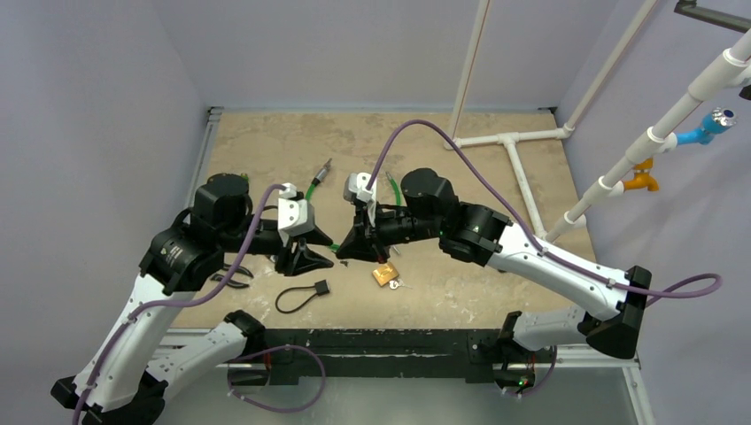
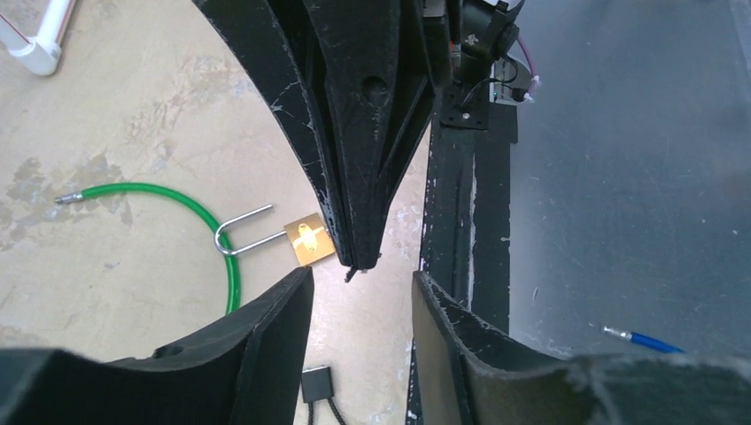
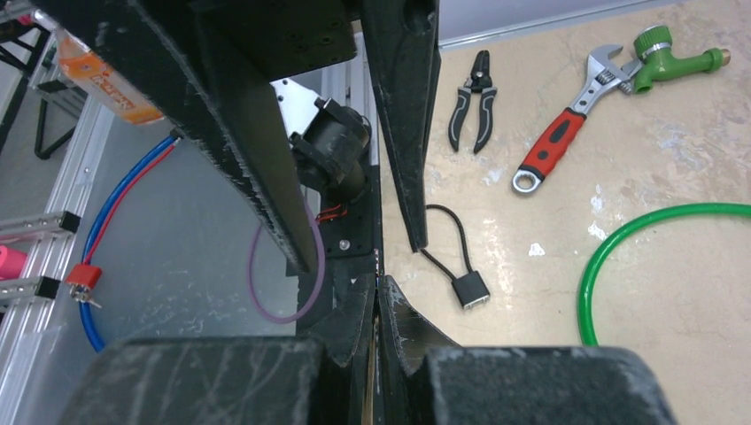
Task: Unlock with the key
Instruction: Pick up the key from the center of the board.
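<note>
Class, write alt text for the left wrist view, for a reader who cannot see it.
The right gripper, fingers shut, reaches in from the top, its tip beside a brass padlock lying on the table. The left gripper stands open below it; a green hose curves by the shackle.

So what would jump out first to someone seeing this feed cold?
The two grippers nose to nose at the middle of the table: the left gripper open, the right gripper shut, its tip just beside the brass padlock. Nearer the front edge lies a black cable lock.
</note>
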`<state>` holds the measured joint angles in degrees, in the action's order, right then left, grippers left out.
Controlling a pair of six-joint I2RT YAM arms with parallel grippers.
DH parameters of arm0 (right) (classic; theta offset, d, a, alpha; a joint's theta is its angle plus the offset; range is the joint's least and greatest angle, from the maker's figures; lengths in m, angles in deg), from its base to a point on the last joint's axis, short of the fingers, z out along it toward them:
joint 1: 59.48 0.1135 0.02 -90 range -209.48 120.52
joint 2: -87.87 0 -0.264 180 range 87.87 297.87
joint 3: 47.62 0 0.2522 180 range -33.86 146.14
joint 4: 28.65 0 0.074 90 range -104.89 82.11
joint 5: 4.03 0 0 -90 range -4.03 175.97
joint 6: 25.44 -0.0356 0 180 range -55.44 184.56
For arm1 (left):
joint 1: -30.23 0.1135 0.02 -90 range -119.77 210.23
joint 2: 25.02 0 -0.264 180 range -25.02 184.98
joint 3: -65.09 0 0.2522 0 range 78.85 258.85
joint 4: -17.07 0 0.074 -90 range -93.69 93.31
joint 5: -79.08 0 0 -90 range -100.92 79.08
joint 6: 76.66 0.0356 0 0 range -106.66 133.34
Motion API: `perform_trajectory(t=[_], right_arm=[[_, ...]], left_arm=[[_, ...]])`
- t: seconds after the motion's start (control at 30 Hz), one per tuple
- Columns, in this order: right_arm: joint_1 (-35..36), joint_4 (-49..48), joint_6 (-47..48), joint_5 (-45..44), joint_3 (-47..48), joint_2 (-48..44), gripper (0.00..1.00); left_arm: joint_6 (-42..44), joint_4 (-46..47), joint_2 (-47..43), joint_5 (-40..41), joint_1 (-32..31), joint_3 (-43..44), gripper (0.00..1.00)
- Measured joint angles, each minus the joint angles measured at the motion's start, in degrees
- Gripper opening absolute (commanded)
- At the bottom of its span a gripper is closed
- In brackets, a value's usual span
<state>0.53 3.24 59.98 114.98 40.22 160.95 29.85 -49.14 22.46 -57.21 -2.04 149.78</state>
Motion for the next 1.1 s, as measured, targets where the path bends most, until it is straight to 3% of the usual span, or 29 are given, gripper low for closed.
perform_trajectory(t=[0.27,0.5,0.53,0.67,0.83,1.0,1.1], right_arm=[[0.46,1.81,1.4,-0.2,1.2,0.04,0.0],[0.92,2.54,2.25,-0.15,1.7,0.07,0.0],[1.01,2.6,2.29,-0.15,1.7,0.07,0.03],[1.11,2.21,2.16,-0.15,1.62,0.02,0.32],[1.11,0.02,1.81,-0.98,-0.46,-1.42,0.44],[1.11,-1.49,1.57,-0.94,-1.73,-2.69,0.45],[1.11,-2.56,1.55,-0.92,-2.01,-2.82,0.39]], left_arm=[[0.87,-0.02,1.84,-1.95,0.0,0.0,0.0],[1.14,-0.17,1.73,-2.51,0.02,0.0,0.0],[1.14,-0.17,1.68,-2.58,0.02,0.0,0.0],[1.11,-0.52,1.22,-2.6,0.02,0.02,0.0],[1.07,-0.79,0.66,-2.56,0.02,0.28,0.0],[1.01,-0.81,0.57,-2.58,0.02,0.9,0.0],[0.63,-0.81,0.48,-2.6,0.02,0.96,0.0]])
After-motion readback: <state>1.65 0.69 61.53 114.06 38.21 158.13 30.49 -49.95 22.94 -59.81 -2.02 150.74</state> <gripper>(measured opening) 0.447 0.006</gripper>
